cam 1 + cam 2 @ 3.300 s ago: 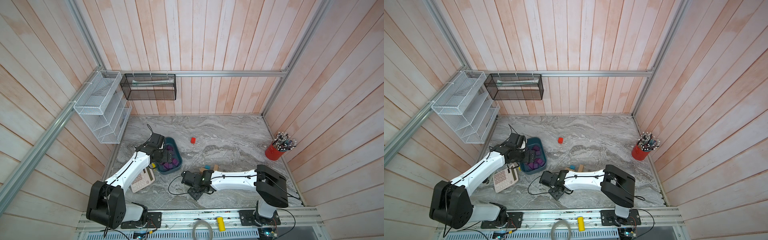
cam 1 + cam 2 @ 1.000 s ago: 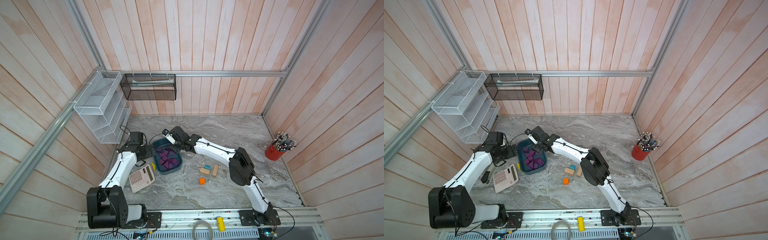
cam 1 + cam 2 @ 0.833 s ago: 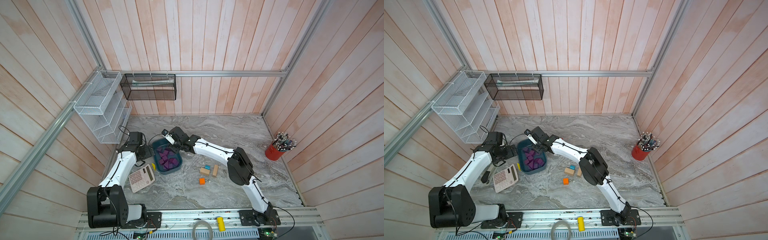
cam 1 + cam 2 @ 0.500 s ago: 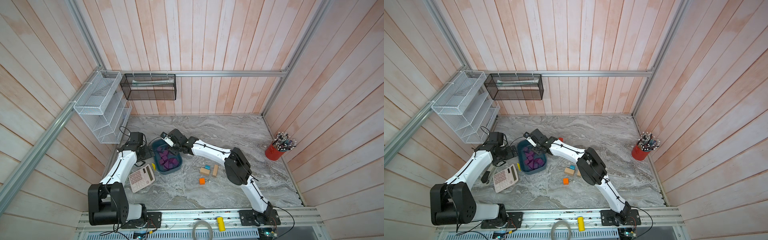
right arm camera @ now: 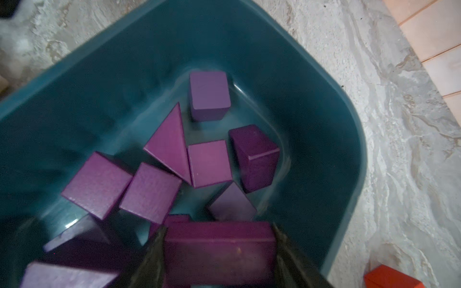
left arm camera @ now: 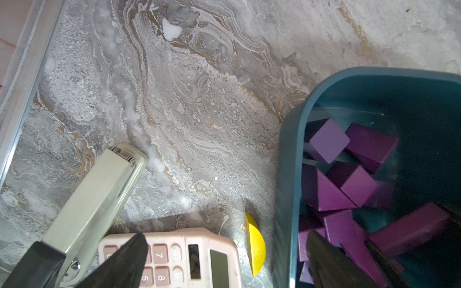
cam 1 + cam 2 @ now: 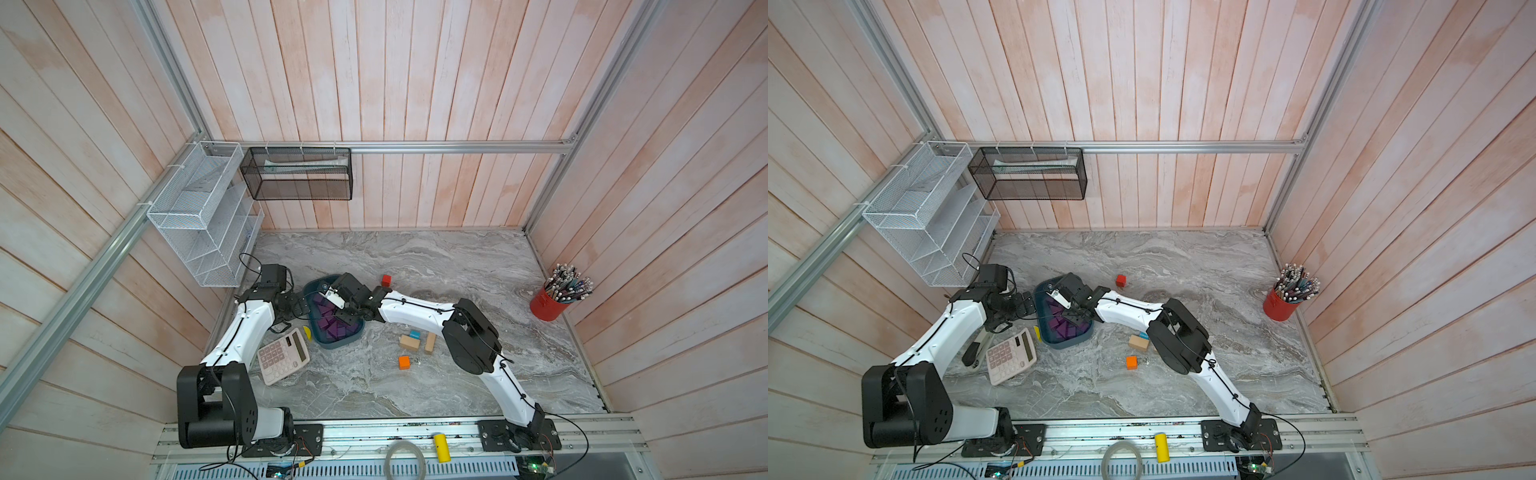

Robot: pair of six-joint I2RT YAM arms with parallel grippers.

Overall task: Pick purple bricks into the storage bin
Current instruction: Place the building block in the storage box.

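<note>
Your right gripper (image 5: 219,239) hangs over the bin (image 5: 124,74) with its jaws clamped on one long brick (image 5: 217,251). A side wall stands just beside one finger, and the other purple bricks (image 5: 209,162) lie loose beneath. Your left gripper (image 6: 225,237) is spread wide, holding nothing, astride the bin's rim and hemmed in by the calculator (image 6: 174,256), stapler (image 6: 94,194) and yellow piece (image 6: 255,244). The red cube (image 7: 386,280), orange cube (image 7: 404,362) and tan blocks (image 7: 409,342) lie apart on the open tabletop (image 7: 415,257). In both top views you cannot make out the held brick under the right wrist.
</note>
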